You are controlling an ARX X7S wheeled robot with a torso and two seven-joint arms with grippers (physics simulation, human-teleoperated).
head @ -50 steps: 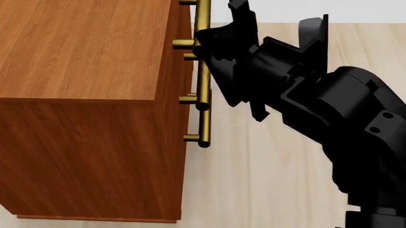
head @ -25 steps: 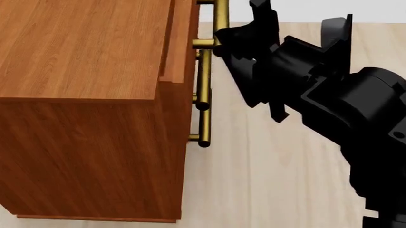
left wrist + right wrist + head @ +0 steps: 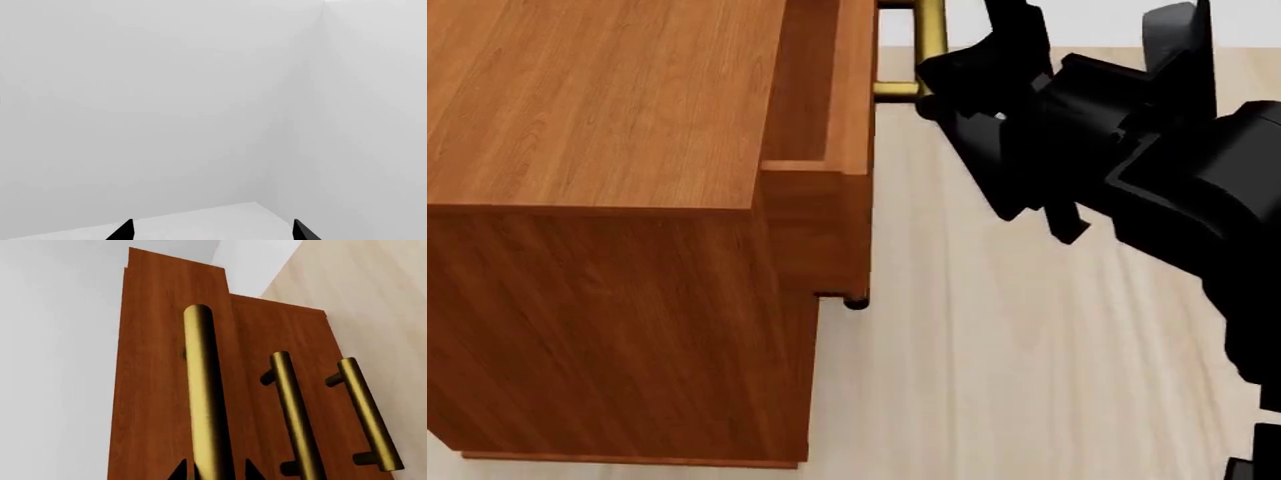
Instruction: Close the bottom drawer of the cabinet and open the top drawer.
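The cabinet (image 3: 601, 200) of reddish-brown wood fills the left part of the head view and stands on a pale wooden floor (image 3: 988, 380). The top drawer (image 3: 827, 150) is pulled partly out of the cabinet front, so its open inside shows from above. The bottom drawer (image 3: 313, 390) sits flush with the middle drawer (image 3: 257, 390) in the right wrist view, and their brass handles lie side by side behind the top one.

The black right arm (image 3: 1174, 190) reaches to the top drawer's handle (image 3: 203, 400). The right pincer (image 3: 212, 471) is closed narrowly around this handle, with one dark fingertip on each side of the bar.

The left pincer (image 3: 212, 231) is wide and holds nothing; its two tips point toward a plain white wall (image 3: 167, 100).
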